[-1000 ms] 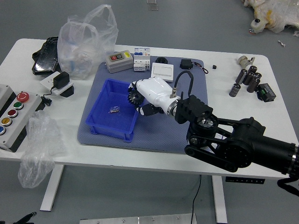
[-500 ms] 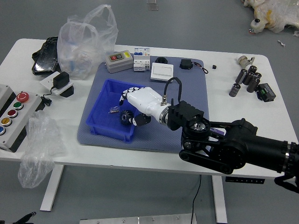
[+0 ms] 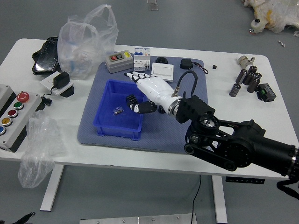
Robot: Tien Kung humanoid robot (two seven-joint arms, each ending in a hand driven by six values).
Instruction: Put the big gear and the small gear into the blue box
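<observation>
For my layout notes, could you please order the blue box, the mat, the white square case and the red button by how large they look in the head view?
Largest to smallest:
1. Mat
2. Blue box
3. White square case
4. Red button

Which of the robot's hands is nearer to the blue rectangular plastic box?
The right. The right hand reaches in over the far right part of the blue box. The left hand is well away, barely showing at the picture's bottom-left corner.
</observation>
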